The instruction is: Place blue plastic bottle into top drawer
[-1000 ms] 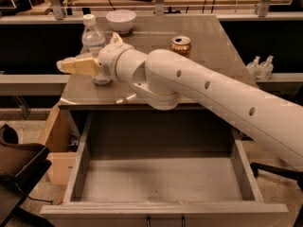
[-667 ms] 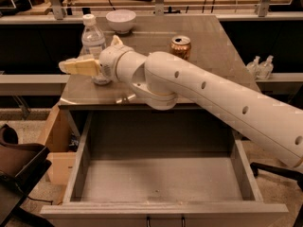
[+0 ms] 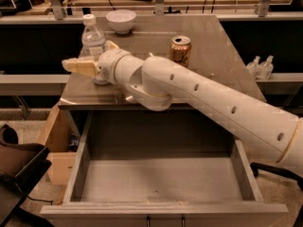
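The blue plastic bottle (image 3: 93, 36), clear with a white cap and a pale label, stands upright on the table's left side. My gripper (image 3: 94, 56) is at the bottle's lower half. One tan finger (image 3: 78, 66) lies in front and to the left of it, the other (image 3: 112, 45) behind and to its right. The jaws look open around the bottle, which rests on the table. The top drawer (image 3: 163, 178) is pulled fully out below the table, its grey inside bare, with its metal handle (image 3: 164, 220) at the front edge.
A gold soda can (image 3: 180, 50) stands mid-table, close to my arm (image 3: 213, 103). A white bowl (image 3: 120, 21) sits at the back. Two small bottles (image 3: 261, 67) stand off to the right. A wooden box (image 3: 53, 143) and a dark chair (image 3: 19, 174) are on the left.
Hardly anything differs. My gripper stays at the bottle, perhaps a touch further right. The bottle still stands on the table and the drawer stays open.
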### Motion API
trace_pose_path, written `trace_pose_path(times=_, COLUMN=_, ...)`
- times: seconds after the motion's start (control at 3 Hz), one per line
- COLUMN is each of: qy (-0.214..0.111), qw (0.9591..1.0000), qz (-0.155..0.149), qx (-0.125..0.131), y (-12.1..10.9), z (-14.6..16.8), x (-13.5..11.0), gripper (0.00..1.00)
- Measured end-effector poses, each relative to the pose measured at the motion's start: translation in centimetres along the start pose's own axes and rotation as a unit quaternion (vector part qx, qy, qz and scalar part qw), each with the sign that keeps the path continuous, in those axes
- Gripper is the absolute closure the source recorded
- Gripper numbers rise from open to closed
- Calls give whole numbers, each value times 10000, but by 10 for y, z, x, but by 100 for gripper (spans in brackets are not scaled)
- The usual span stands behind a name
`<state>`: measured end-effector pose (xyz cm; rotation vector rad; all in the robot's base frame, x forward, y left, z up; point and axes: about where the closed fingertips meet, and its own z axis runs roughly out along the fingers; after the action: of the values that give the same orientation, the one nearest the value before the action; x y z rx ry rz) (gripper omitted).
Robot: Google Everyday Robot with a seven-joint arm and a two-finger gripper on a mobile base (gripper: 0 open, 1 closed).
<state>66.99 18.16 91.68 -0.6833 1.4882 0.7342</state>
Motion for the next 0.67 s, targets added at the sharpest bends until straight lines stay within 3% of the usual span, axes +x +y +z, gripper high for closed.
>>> trace_pose_path(times=0.67, qy=-3, qw=10000, qz=38, qx=27, y=-1, z=7, x=5, gripper=62)
